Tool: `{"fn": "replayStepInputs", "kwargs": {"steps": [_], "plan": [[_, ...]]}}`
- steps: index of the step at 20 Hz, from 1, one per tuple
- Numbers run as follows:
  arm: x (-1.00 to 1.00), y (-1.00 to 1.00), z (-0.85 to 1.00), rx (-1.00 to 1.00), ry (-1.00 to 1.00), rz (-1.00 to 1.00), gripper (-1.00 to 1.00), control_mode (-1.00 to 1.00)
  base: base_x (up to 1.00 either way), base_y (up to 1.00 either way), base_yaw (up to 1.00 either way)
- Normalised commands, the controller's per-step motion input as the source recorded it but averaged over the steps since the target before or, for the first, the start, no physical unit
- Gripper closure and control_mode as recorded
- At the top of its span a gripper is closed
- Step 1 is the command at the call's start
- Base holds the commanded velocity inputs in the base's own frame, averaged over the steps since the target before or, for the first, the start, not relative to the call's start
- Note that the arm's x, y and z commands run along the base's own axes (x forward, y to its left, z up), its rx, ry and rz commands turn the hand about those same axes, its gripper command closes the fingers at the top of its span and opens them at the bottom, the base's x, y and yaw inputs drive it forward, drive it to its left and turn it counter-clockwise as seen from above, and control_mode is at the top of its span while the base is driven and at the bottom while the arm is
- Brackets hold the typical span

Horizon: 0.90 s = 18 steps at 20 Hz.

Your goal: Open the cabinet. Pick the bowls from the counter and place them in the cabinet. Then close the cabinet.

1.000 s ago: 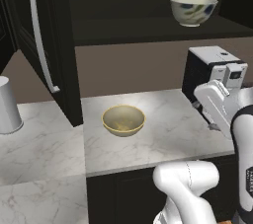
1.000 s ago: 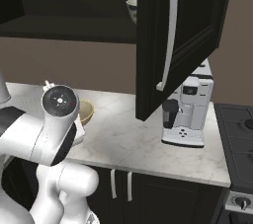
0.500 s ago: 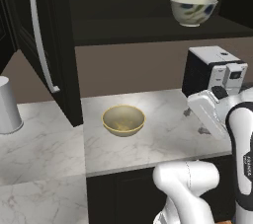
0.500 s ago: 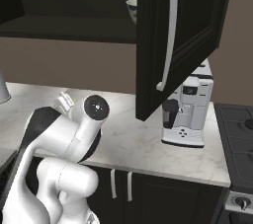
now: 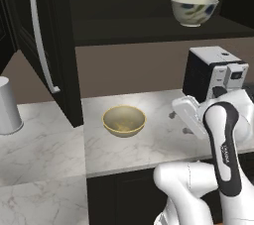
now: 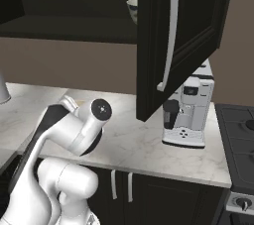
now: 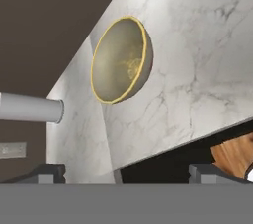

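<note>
Two bowls are easy to pick out from the left base camera: the off-white bowl (image 5: 194, 10) with blue-green marks sits up on the shelf of the open cabinet (image 5: 149, 26), and the tan-yellow bowl (image 5: 124, 120) rests upright on the marble counter (image 5: 149, 149), just right of the dark door (image 5: 47, 40) that swings out with its silver bar handle (image 5: 42, 33). A grey-white cup (image 5: 8, 105) stands well off to the left, and a coffee machine (image 5: 213, 73) sits at the back right, with the arm's white wrist low in front of it. From the right base camera, the other cabinet door (image 6: 183, 35) hangs open over the counter (image 6: 134, 144), the rim of the off-white bowl (image 6: 132, 10) peeks out beside it on the shelf, and the coffee machine (image 6: 188, 112) stands below. Looking along the hand, the gripper (image 7: 127, 173) has its two dark fingertips (image 7: 47, 172) spread wide apart with nothing between them; the tan-yellow bowl (image 7: 121, 60) lies ahead on the counter (image 7: 197, 70), clear of the fingers, with the cup (image 7: 29, 108) beyond it.
</note>
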Motion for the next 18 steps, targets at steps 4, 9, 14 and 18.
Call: {"fn": "replayStepInputs", "kwargs": {"steps": [4,9,14,18], "plan": [[0.50,0.16,-0.29,0.00,0.00,0.04,-1.00,-1.00,0.00,0.00,0.00],[0.47,0.18,-0.28,0.00,0.00,0.03,-1.00,-1.00,0.00,0.00,0.00],[0.46,0.18,-0.29,0.00,0.00,0.01,-1.00,-1.00,0.00,0.00,0.00],[0.46,0.17,-0.29,0.00,0.00,0.00,-1.00,-1.00,0.00,0.00,0.00]]}}
